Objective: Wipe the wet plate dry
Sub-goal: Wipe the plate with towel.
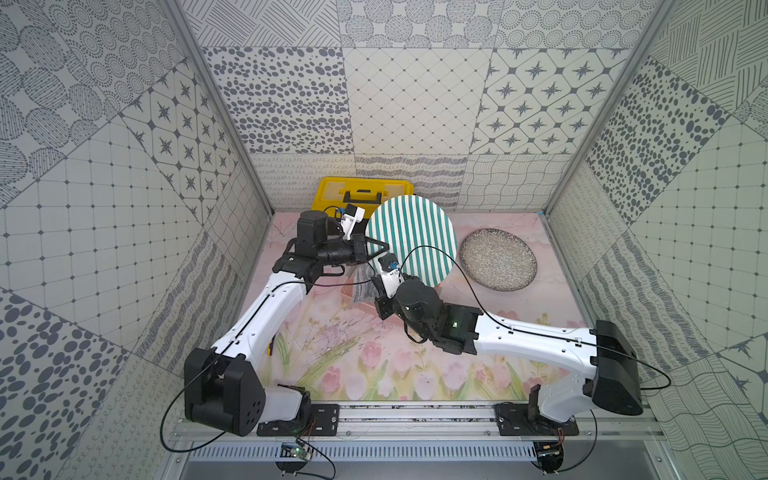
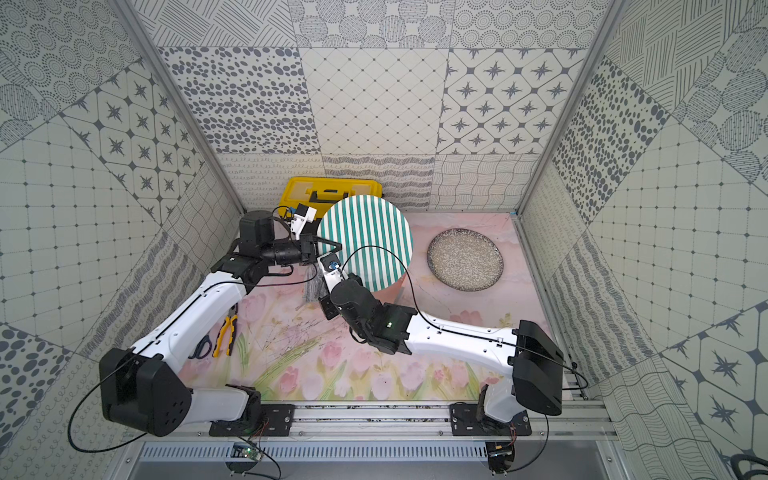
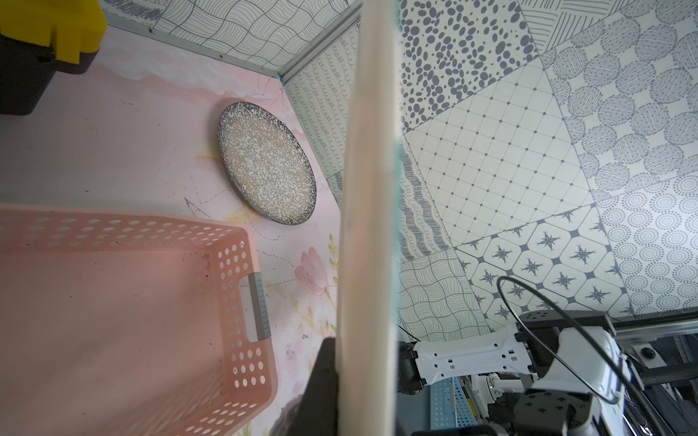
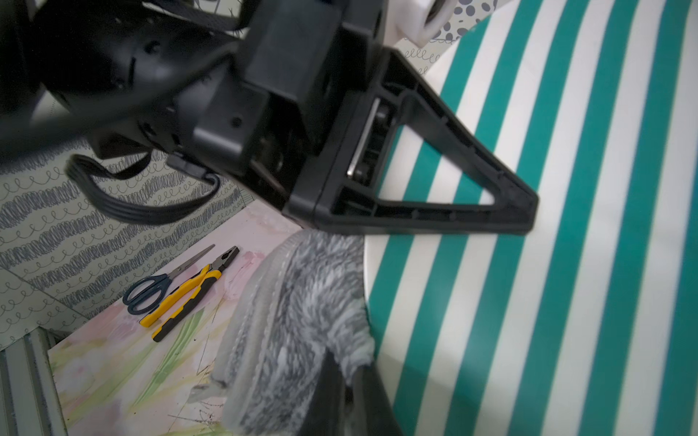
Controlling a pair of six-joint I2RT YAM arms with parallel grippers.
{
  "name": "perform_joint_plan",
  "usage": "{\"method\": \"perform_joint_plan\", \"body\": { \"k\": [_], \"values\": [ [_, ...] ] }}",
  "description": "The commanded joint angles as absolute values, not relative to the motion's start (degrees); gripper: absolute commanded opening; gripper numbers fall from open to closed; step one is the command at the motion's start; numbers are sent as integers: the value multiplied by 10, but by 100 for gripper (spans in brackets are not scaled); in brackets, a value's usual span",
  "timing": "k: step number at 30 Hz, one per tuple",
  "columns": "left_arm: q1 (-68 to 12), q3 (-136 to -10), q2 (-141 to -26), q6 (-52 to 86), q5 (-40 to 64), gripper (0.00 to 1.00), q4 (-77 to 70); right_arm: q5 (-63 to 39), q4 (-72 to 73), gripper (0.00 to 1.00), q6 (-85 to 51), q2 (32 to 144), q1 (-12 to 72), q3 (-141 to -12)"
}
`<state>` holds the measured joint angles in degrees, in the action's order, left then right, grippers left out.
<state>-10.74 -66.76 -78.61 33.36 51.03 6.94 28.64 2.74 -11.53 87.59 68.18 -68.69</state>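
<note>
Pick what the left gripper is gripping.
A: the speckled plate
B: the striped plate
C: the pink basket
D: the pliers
B: the left gripper has its jaws shut on the rim of the striped plate; the right gripper holds the cloth, and the speckled plate lies apart, untouched.

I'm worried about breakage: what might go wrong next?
The left end effector pinches the striped plate only at its rim, above the pink basket; wiping pressure from the grey cloth in the right end effector may lever it loose.
The right arm's cable loops across the plate and may snag.
</note>
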Motion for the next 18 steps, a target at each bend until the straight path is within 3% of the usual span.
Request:
{"method": "perform_joint_plan", "body": {
  "k": [1, 9, 18],
  "values": [
    [-106, -662, -781, 312, 535, 0, 75, 317, 110, 0, -101, 864, 672, -725],
    [-100, -659, -776, 303, 510, 0, 79, 223, 142, 0, -114, 771, 672, -627],
    [-85, -663, -771, 302, 492, 0, 81, 297, 22, 0, -231, 608, 659, -476]
  ]
}}
